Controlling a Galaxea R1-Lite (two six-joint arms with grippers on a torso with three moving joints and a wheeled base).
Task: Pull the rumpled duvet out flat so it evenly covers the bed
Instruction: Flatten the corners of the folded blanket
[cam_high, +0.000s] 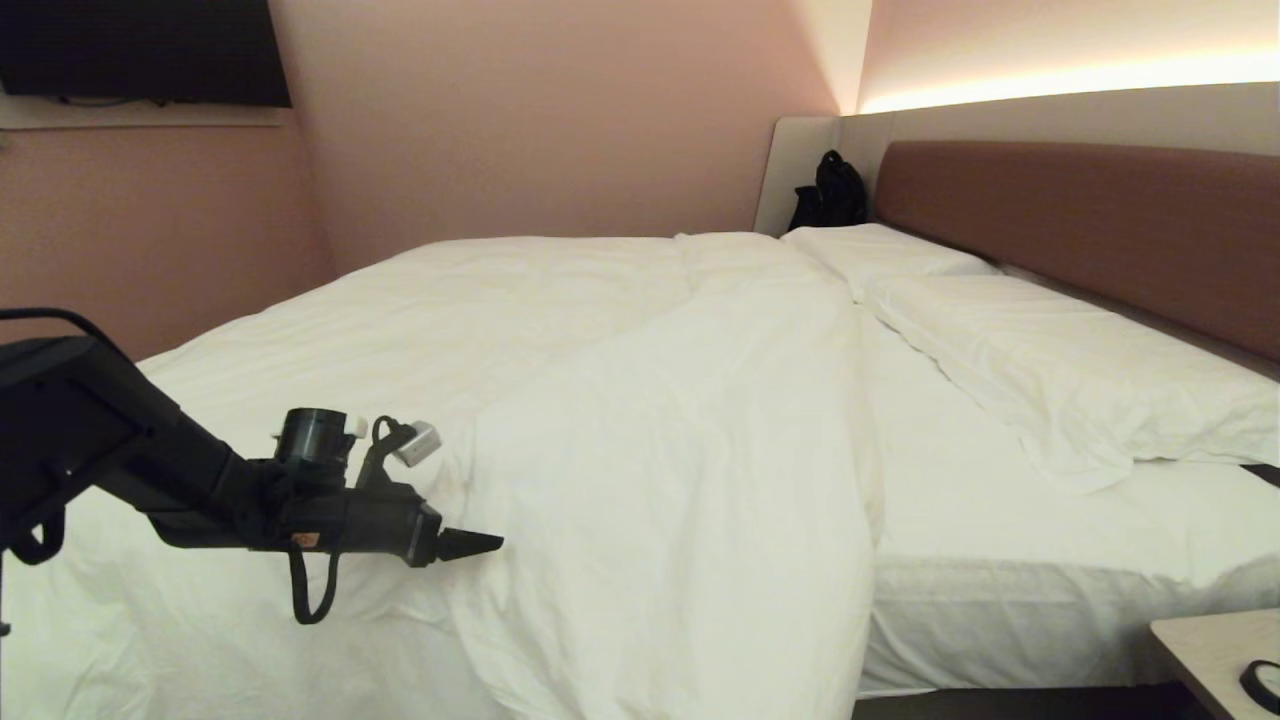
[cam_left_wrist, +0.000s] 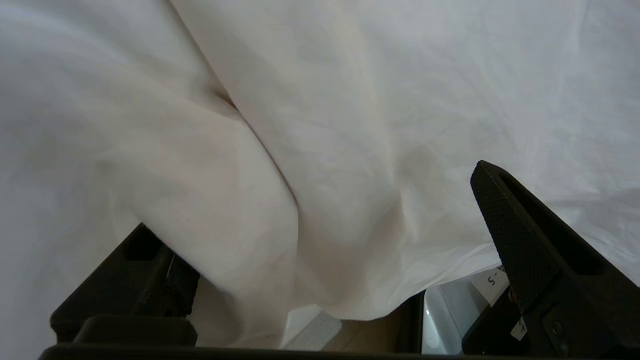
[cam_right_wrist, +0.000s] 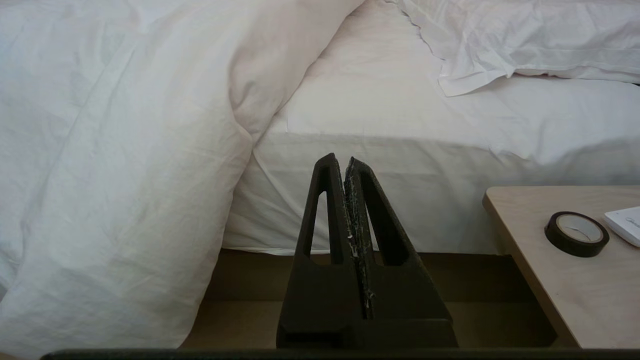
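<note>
The puffy white duvet (cam_high: 620, 420) lies bunched across the foot and middle of the bed (cam_high: 1000, 500) and hangs over its near side. A strip of bare sheet shows between it and the two pillows (cam_high: 1060, 360). My left gripper (cam_high: 470, 543) reaches level over the duvet's near part, pointing toward the headboard (cam_high: 1080, 230). In the left wrist view the left gripper (cam_left_wrist: 315, 200) is open wide. A thick fold of duvet (cam_left_wrist: 350, 100) lies between the jaws and drapes over one finger. My right gripper (cam_right_wrist: 345, 160) is shut and empty, low beside the bed, with the hanging duvet (cam_right_wrist: 125, 150) to one side.
A light wooden nightstand (cam_high: 1215, 650) stands at the near right with a dark tape roll (cam_right_wrist: 576, 233) and a white object (cam_right_wrist: 625, 225) on it. A black bag (cam_high: 830, 190) sits in the far corner by the headboard. A dark screen (cam_high: 140, 50) hangs on the left wall.
</note>
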